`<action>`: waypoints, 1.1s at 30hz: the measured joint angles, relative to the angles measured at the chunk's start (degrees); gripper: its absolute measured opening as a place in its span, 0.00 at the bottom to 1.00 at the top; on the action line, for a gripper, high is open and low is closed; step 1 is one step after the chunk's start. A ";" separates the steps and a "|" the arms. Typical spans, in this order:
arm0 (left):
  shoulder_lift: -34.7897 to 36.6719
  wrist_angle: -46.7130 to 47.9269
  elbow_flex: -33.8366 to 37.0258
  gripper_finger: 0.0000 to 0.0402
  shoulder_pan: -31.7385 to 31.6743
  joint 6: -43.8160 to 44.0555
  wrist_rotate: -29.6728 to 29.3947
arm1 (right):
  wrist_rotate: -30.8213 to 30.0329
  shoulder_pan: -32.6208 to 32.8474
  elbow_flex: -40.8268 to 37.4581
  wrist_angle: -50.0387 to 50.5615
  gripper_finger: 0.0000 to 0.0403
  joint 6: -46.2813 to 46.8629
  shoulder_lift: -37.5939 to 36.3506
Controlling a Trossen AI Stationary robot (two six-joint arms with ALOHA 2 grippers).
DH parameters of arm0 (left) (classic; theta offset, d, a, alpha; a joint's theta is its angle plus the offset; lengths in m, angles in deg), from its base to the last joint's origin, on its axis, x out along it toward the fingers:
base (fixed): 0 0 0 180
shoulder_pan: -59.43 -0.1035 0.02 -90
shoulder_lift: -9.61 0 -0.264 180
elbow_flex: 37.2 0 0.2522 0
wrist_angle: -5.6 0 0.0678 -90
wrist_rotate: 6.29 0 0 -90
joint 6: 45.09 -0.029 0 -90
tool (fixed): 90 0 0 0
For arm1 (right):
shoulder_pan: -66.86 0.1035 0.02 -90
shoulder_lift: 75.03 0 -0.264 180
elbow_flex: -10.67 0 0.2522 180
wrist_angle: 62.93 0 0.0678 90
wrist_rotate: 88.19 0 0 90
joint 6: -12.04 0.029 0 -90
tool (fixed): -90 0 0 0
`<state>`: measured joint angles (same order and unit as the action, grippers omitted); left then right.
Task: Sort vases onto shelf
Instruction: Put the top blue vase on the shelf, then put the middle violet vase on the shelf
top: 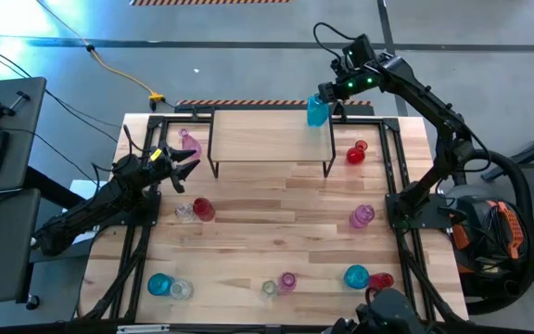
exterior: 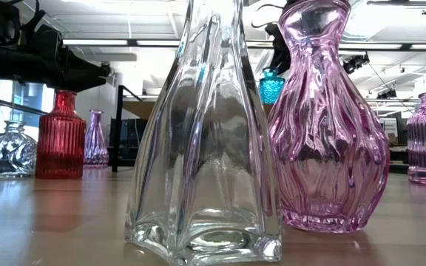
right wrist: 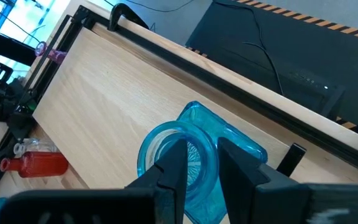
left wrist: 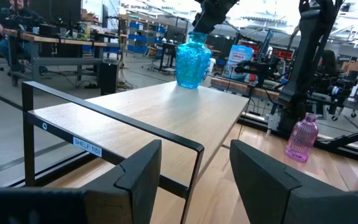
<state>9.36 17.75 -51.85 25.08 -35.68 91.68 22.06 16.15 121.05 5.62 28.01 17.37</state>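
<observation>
Right gripper [right wrist: 196, 163] pinching the rim of a textured teal-blue glass vase [top: 317, 111], standing at the far right corner of the light wood shelf [top: 258, 137], close to its edges. Loads of bare shelf top to the left. Left gripper [left wrist: 194, 171] spread open, holding nothing, just off the shelf's left end.

The table [top: 276, 213] has a light plank top in a black frame. The shelf [top: 267, 136] stands at the middle of its far edge, with one blue vase [top: 317, 110] on its right far corner. On the table itself, a pink vase [top: 190, 143] is left of the shelf and a red vase [top: 356, 152] right of it. A clear vase [top: 184, 211] and another red one [top: 203, 209] stand together toward the left edge, a purple vase [top: 362, 216] toward the right edge. More vases line the near edge.
</observation>
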 joint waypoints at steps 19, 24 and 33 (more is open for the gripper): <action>0.00 0.02 0.00 0.46 0.00 0.00 0.00 | 0.10 -1.18 0.07 0.10 0.17 -1.21 -4.13; 0.00 0.01 -0.01 0.46 0.00 0.00 -0.01 | -0.04 -1.15 0.07 1.95 0.17 -3.29 -7.86; 0.00 0.01 -0.02 0.46 0.00 0.00 -0.01 | -2.72 3.95 0.07 4.86 0.17 -7.28 -16.03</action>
<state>9.36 17.76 -51.86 25.08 -35.68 91.67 19.34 20.10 121.11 10.49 20.73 1.34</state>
